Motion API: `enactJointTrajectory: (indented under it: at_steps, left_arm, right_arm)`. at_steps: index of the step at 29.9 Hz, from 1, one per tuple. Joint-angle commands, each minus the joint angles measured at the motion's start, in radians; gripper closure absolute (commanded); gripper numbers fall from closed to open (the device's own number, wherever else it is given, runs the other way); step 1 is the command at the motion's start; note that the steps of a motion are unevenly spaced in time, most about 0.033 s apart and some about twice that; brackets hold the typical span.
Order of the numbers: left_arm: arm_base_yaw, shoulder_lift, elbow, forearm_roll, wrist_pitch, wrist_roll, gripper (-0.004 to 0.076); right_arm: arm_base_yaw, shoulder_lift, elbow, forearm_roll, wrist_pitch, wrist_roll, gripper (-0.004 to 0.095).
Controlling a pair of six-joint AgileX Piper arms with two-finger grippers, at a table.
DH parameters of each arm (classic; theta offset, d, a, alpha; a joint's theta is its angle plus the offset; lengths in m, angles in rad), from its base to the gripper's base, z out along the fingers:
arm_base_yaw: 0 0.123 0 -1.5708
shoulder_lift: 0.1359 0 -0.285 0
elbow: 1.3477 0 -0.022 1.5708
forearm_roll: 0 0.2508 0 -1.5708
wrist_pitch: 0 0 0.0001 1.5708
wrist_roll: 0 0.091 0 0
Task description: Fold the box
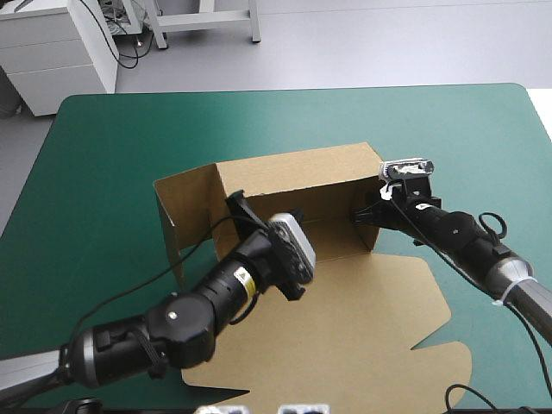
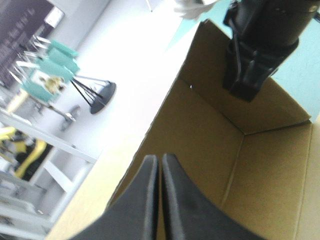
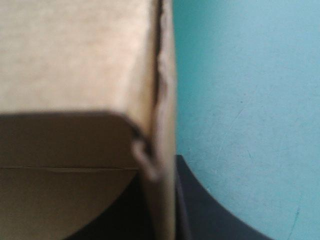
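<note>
The brown box [image 1: 293,185] stands at the middle of the teal-green cover [image 1: 103,147], partly erected. Its back wall is upright, both end walls are raised, and the lid panel [image 1: 362,319] lies flat toward the near edge. The long axis runs across the table from left to right. The right gripper [image 1: 366,214] is at the right end wall. In its own wrist view the board edge [image 3: 162,125] passes down between the black fingers [image 3: 205,210], which pinch it from either side. The left gripper [image 1: 239,207] reaches from the near left to above the tray, near the middle of its length. In the left wrist view its fingers [image 2: 172,200] are pressed together into one point, and no board is visible between them. The back wall [image 2: 200,135] lies directly ahead of that point, and the right end wall [image 2: 272,107], with the right gripper on it, is farther off to the right. The left end wall [image 1: 168,228] leans outward and is unheld; the left arm is the nearer to it. In my judgement the next move turns on the left end wall: the left gripper needs to go over to it while the right gripper keeps hold of the right end wall. No print or brand is visible on the board. A small yellow label on the left arm [image 1: 244,278] is too small to read.
</note>
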Motion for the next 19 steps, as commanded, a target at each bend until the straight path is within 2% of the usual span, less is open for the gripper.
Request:
enactJointTrajectory:
  at_steps: [1,5,7,8,15,19]
  left_arm:
    - [0.159,-0.081,-0.048,-0.229,-0.103,0.073,0.0721]
    - [0.394,-0.141,-0.049,-0.594,-0.197,0.313,0.0721]
    - [0.474,-0.166,-0.049,-0.766,-0.21,0.43,0.0721]
    - [0.536,-0.188,-0.049,-0.884,-0.213,0.543,0.0721]
    - [0.758,-0.321,-0.049,-1.457,-0.146,0.991,0.0721]
    - [0.866,-0.402,-0.049,-1.561,-0.066,1.062,0.0721]
  right_arm:
    - [-0.005,-0.029,-0.035,-0.043,0.003,0.07,0.0921]
    - [-0.005,-0.029,-0.035,-0.12,0.015,0.143,0.0921]
    - [-0.005,-0.029,-0.035,-0.147,0.019,0.17,0.0921]
    - [-0.005,-0.029,-0.035,-0.159,0.02,0.184,0.0921]
    - [-0.005,-0.029,-0.035,-0.175,0.031,0.206,0.0921]
    - [-0.005,-0.029,-0.035,-0.175,0.042,0.206,0.0921]
